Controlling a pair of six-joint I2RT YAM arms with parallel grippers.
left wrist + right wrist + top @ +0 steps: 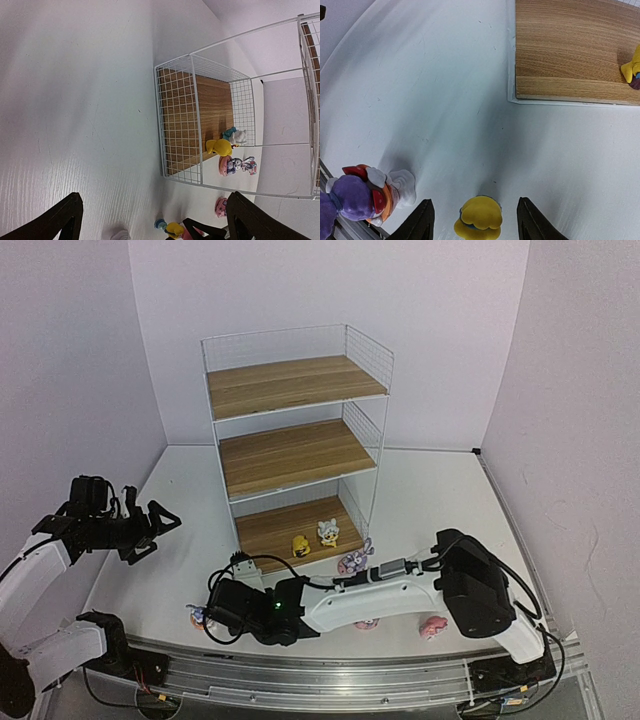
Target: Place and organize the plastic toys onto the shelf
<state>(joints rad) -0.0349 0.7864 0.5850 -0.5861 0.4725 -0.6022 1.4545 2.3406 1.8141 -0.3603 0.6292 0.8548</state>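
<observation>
Now the right gripper (pixel 476 210), at 7 o'clock on the table (pixel 430 500), straddles a yellow toy (pixel 480 221). Its fingers are half open with a gap on either side, gripping nothing. A purple toy (pixel 350 200) stands at its 9 o'clock. The left gripper (pixel 155 525), at 9 o'clock, gapes wide and empty. The shelf (pixel 290 430) stands at 12 o'clock, with two toys (pixel 301 545) on its bottom board (pixel 270 530).

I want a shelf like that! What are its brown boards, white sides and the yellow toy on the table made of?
Brown shelf boards: wood or wood-look laminate, streaky grain. White grid sides: coated wire, probably metal. Yellow toy figure: smooth moulded plastic, slight sheen.
</observation>
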